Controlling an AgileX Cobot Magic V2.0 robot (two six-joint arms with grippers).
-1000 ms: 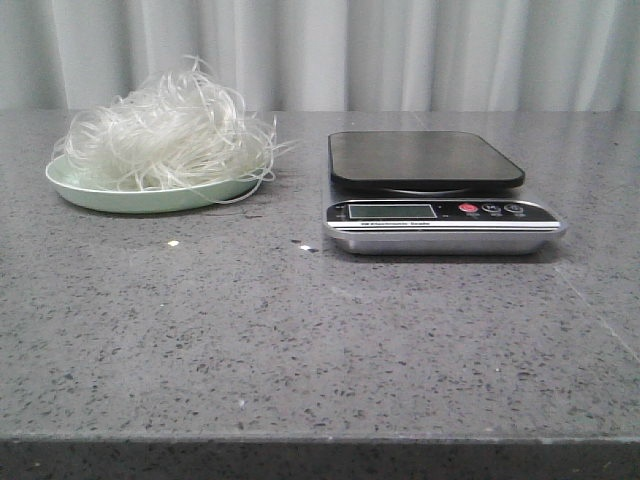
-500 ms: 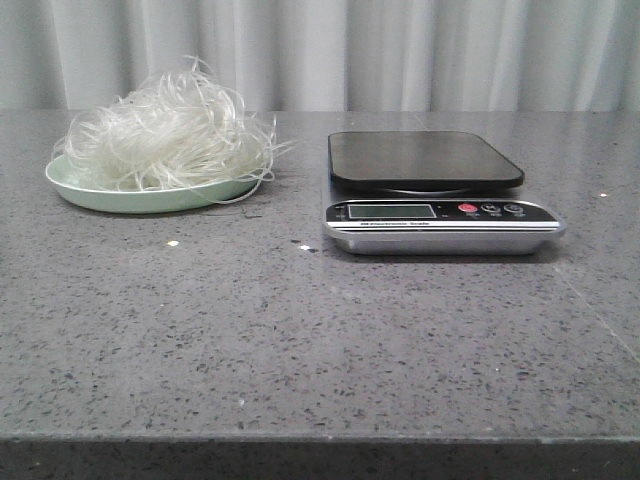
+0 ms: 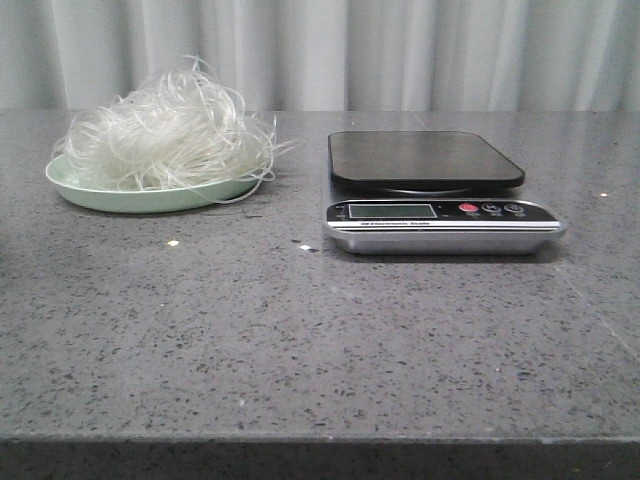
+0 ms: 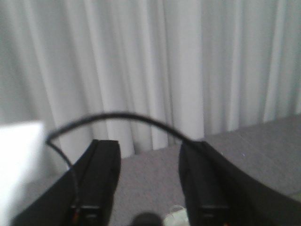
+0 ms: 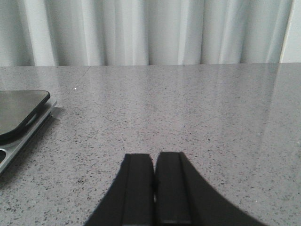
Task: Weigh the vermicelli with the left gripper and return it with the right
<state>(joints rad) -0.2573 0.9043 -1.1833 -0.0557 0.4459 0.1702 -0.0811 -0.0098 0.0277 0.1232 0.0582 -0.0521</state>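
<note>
A fluffy whitish tangle of vermicelli (image 3: 165, 135) is heaped on a pale green plate (image 3: 95, 194) at the back left of the table. A kitchen scale (image 3: 440, 223) with a bare black platform (image 3: 420, 158) stands to the plate's right. A dark bit of my left gripper shows at the left edge of the front view. In the left wrist view my left gripper (image 4: 149, 148) is open, nothing between its fingers, and a pale bit of the plate or noodles (image 4: 176, 217) peeks in low between them. My right gripper (image 5: 154, 159) is shut and empty above bare table, with the scale's edge (image 5: 23, 123) off to one side.
White curtains (image 3: 400, 50) hang behind the table. The grey speckled tabletop (image 3: 300, 340) stretches from the scale and plate to its front edge. A black cable (image 4: 117, 117) arcs across the left wrist view, and a white blurred block (image 4: 19, 165) sits at one side.
</note>
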